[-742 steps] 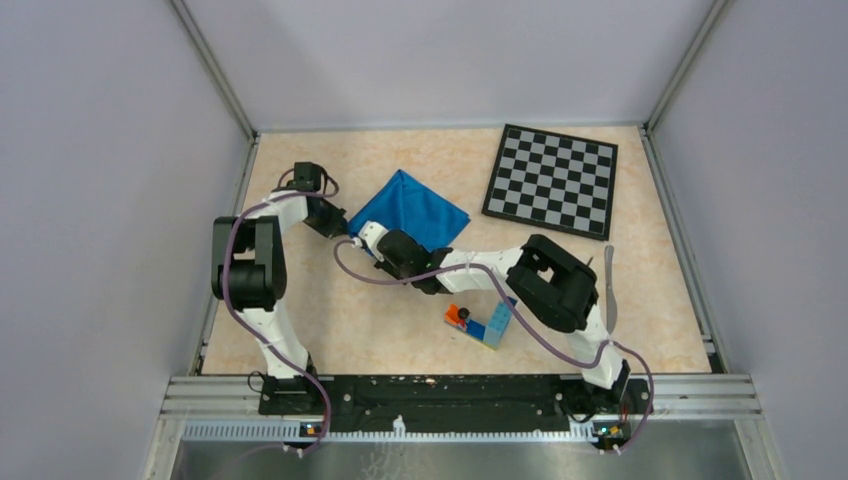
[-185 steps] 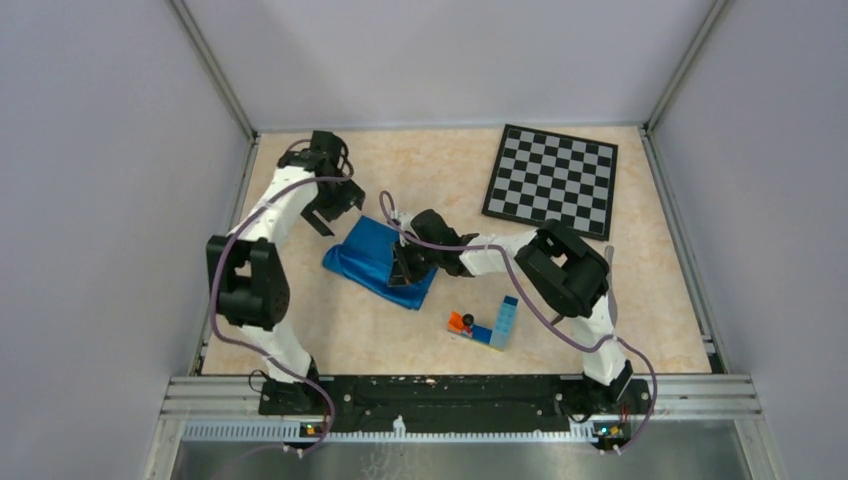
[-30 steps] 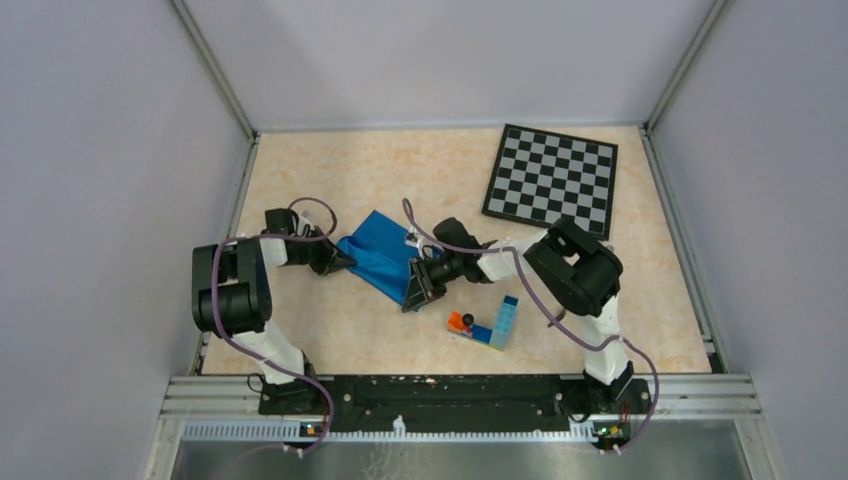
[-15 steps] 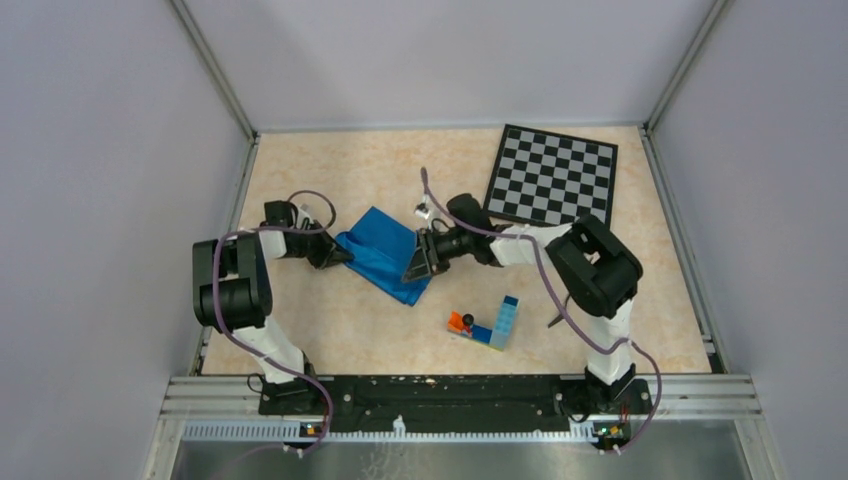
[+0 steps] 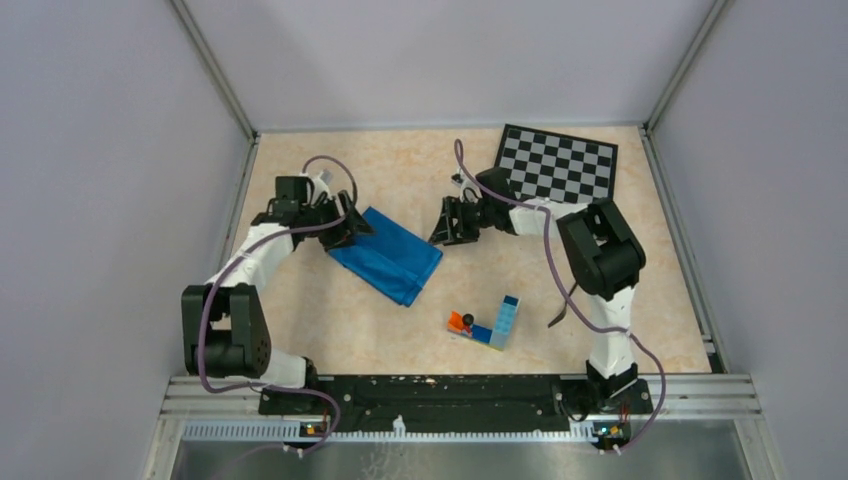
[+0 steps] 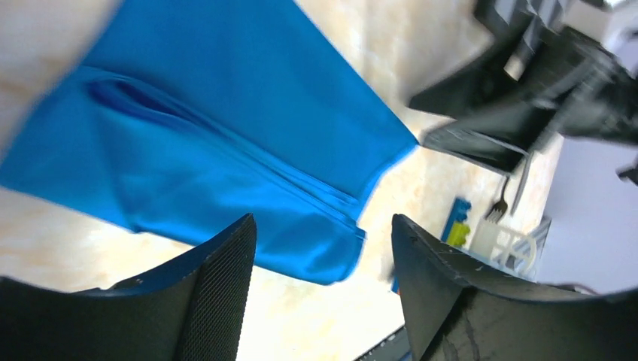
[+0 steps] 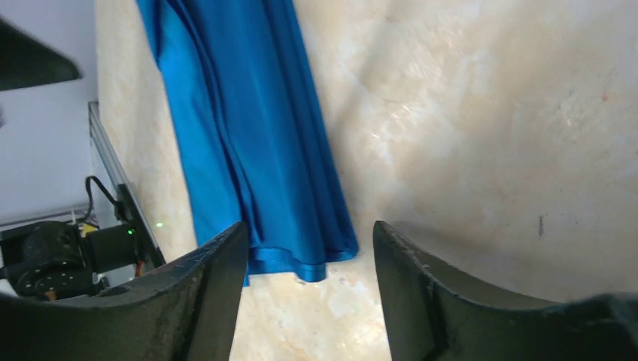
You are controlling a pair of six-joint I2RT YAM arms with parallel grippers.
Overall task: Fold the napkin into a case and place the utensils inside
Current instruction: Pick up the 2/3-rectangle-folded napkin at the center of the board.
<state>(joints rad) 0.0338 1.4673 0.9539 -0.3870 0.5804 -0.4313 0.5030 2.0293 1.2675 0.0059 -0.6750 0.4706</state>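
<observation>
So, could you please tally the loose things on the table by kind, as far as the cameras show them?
Napkin: 1
Chessboard: 1
Toy-brick block: 1
Fork: 1
Knife: 1
Total: 5 in view

A black-and-grey chessboard point(image 5: 553, 172) lies flat at about 2 o'clock on the beige marbled table point(image 5: 330, 330), close to the far wall. At about 5 o'clock sits a small cluster of toy bricks point(image 5: 490, 325): a long blue brick point(image 5: 506, 316), with an orange piece point(image 5: 457, 321) just beside it at its 9 o'clock
</observation>
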